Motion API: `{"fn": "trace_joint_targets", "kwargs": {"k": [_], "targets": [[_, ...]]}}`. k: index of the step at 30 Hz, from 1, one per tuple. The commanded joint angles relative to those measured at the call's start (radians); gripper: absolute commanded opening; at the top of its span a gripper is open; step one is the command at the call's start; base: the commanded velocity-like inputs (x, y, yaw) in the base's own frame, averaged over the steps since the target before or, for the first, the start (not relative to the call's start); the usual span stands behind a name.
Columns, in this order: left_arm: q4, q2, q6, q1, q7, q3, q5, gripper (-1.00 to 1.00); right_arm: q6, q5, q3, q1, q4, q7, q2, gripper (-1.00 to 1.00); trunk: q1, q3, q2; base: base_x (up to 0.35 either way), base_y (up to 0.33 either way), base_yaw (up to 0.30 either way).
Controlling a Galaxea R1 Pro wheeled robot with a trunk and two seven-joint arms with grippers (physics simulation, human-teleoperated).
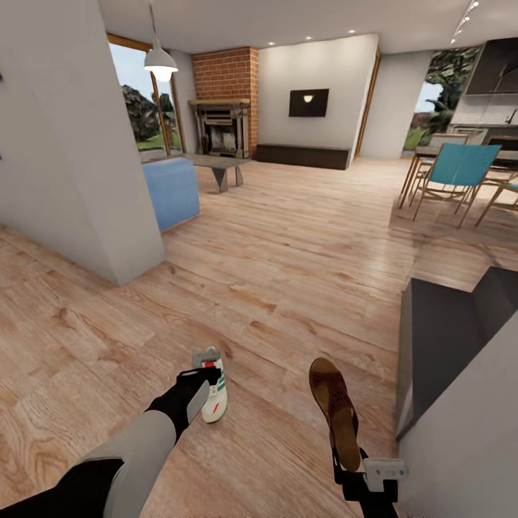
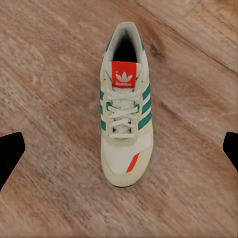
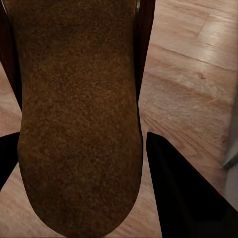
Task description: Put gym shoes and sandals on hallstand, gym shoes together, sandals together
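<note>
Sandal [image 1: 335, 411]: one, brown with a tan footbed, held off the floor [image 1: 288, 252] by the right gripper [image 1: 349, 464], whose fingers [image 3: 183, 198] are clamped at its heel end. It points forward, beside the grey rack [image 1: 460, 424] at the right. In the right wrist view its footbed [image 3: 74, 124] runs out between the dark fingers.

Gym shoe [image 1: 214, 385]: one, white with green stripes, on the floor, upright. The left gripper [image 1: 205, 381] hangs right over it. In the left wrist view the shoe [image 2: 125, 106] lies centred between the two fingertips [image 2: 10, 153], which stand wide apart and clear of it.

Progress: early, by my reckoning. One sandal is lifted but not placed; one shoe is lined up for a grasp but not taken. I see no footwear on the visible part of the rack.

Not made out: the second sandal and second shoe. The rack is cut off at the frame edge, with one dark panel and a pale face showing; its shelves may lie out of sight. The left arm [image 1: 137, 453] covers part of the shoe in the head view.
</note>
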Motion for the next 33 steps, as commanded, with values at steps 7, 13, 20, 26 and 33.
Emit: {"fn": "trace_joint_targets", "kwargs": {"k": [7, 13, 20, 26, 33], "targets": [[0.001, 0.0, -0.016, 0.0, 0.0, 0.0, 0.0, 1.0, -0.001, -0.003, 0.0, 0.0, 0.0, 0.001, 0.0, -1.0, 0.0, -0.011, 0.0, 0.0, 0.0, 0.0], [-0.007, 0.0, -0.058, -0.001, 0.0, -0.001, 0.001, 1.0, -0.001, -0.003, 0.0, 0.0, 0.0, 0.001, 0.0, -1.0, 0.0, -0.016, 0.0, 0.0, 0.0, 0.0], [-0.025, 0.0, -0.095, -0.017, 0.001, -0.003, -0.001, 1.0, 0.0, -0.004, 0.0, -0.001, 0.0, 0.001, 0.0, -1.0, 0.0, -0.018, 0.0, 0.0, 0.0, 0.0], [-0.03, 0.0, -0.117, -0.027, 0.001, -0.004, -0.003, 1.0, 0.0, -0.004, -0.001, -0.002, 0.0, 0.001, 0.0, -1.0, 0.0, -0.019, 0.0, 0.0, 0.0, 0.0], [-0.032, 0.0, -0.15, -0.03, 0.0, -0.005, -0.005, 1.0, 0.0, -0.005, -0.001, -0.004, 0.001, 0.001, 0.0, -1.0, 0.0, -0.019, 0.0, 0.0, 0.0, 0.0]]}}
